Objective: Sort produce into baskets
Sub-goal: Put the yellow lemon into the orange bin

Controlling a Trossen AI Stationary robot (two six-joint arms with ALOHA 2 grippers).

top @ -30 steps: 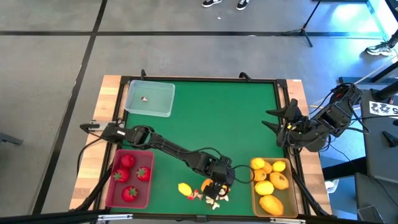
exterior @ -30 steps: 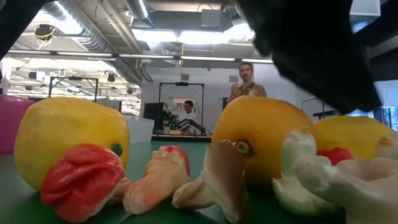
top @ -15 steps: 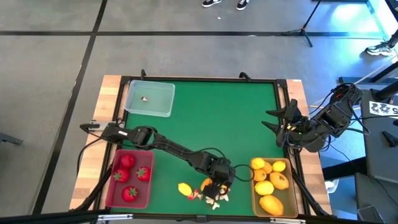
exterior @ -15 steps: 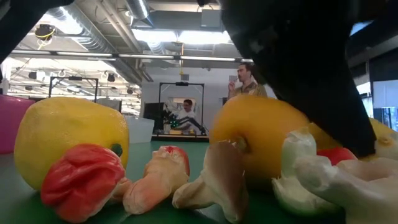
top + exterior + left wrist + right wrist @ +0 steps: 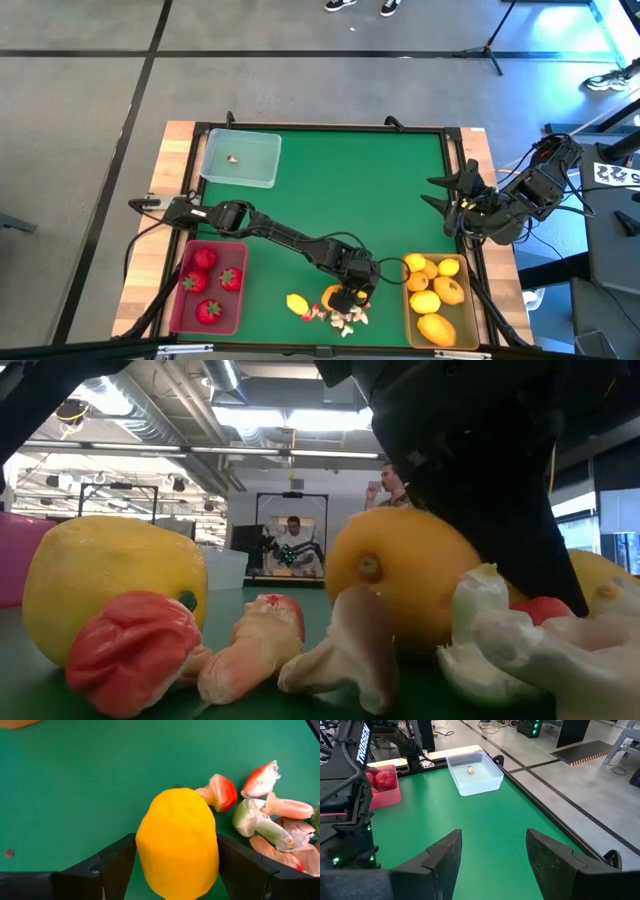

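A yellow lemon (image 5: 177, 845) lies near the table's front edge, between the fingers of my left gripper (image 5: 176, 843), which comes down on it from the arm stretched across the mat (image 5: 290, 238). An orange lemon (image 5: 297, 303) lies just left of it, and another yellow lemon left of that. Small white-and-red bits (image 5: 270, 815) lie beside and in front of them. The pinkish-red basket (image 5: 180, 300) at the front left holds four strawberries. The tan basket (image 5: 409, 312) at the front right holds several lemons. The clear basket (image 5: 255, 160) stands at the far left. My right gripper (image 5: 492, 855) hangs open, raised at the right edge. My left gripper has a yellow lemon between its two fingers, one on each of its long sides (image 5: 142, 855). The fingers slant down from the far left and lie alongside the fruit. The lemon sits low on the green mat (image 5: 75, 795), among the bits.
The clear basket holds one small bit (image 5: 232, 158). The green mat's middle and far right show bare. Wooden borders (image 5: 170, 170) and a dark frame ring the mat. People and equipment show in the room beyond the table in the low view.
My left gripper has come down and a little toward the table's near edge, onto the yellow lemon right of the orange one. The orange lemon has rolled: its stem end has turned upward, and the fruit has shifted slightly toward the yellow lemon on its left. The bits and that left yellow lemon have stayed put.
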